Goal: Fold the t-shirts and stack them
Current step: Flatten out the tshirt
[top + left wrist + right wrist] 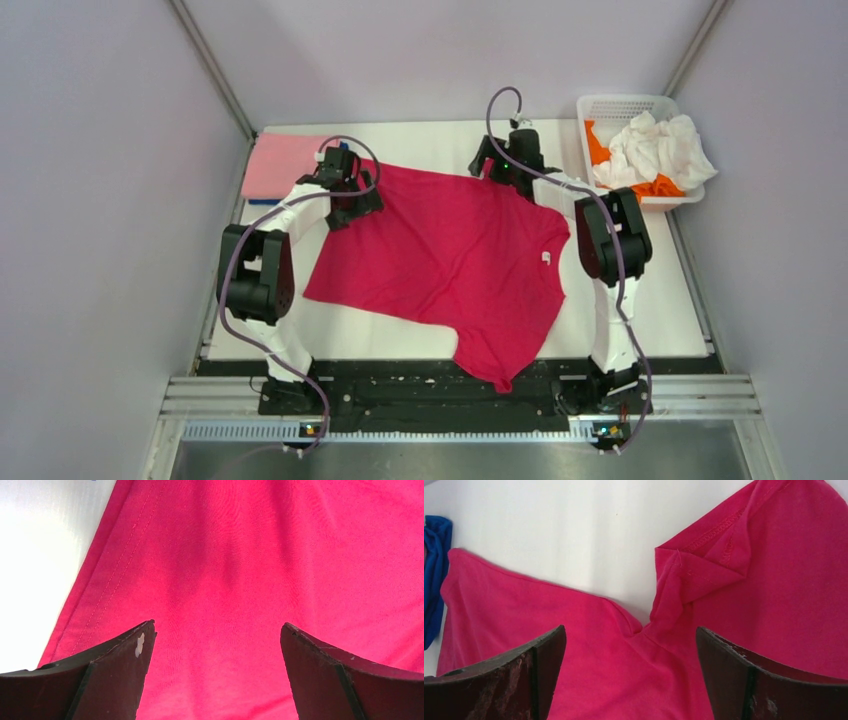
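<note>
The red shirt [440, 260] lies spread on the bench [660, 300], its near sleeve overhanging the bench edge. The left tool [217, 645] hovers over its hem's far corner and the right tool [631, 650] over its far armpit. Both gape wide, holding nothing. The cloth is soft, light and limp, best pinched at the hem or a sleeve seam. Open bench shows right of the shirt; a pink shirt [280, 165] lies just beyond the hem corner.

red t-shirt [440, 250] — soft matt knit cloth, stitched hems | table [370, 338]: smooth white, faint sheen | my right fingers [499, 680] — dark, matt, scuffed | basket [620, 102]: white plastic mesh
</note>
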You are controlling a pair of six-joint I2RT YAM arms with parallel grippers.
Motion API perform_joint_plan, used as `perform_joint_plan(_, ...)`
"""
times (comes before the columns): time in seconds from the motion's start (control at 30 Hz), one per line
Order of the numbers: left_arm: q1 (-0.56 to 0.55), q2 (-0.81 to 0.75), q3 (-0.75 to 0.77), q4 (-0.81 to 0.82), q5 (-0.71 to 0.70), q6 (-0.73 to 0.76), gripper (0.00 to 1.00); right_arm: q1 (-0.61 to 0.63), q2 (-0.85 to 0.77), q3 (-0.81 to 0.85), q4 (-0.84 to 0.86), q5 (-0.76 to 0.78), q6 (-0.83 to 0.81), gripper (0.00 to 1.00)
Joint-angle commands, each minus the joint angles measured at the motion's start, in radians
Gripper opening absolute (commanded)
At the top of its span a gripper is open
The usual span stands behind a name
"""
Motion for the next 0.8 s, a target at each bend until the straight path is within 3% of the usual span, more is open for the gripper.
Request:
perform_joint_plan(0.0, 0.005, -0.023, 0.002, 0.013, -0.006, 0.029, 0.99, 0.002, 0.027, 0.047, 0.030, 0.042, -0.009, 0.99)
perform_joint_plan(0.53, 0.011, -0.014, -0.003, -0.007, -0.046, 0.028, 0.99, -0.006, 0.214, 0.243, 0.058, 0.012, 0.024, 0.99)
perform_joint_plan(0.77, 0.011, -0.030, -0.012, -0.018, -0.059, 0.020, 0.99, -0.006, 0.394, 0.594, -0.036, 0.018, -0.004, 0.99)
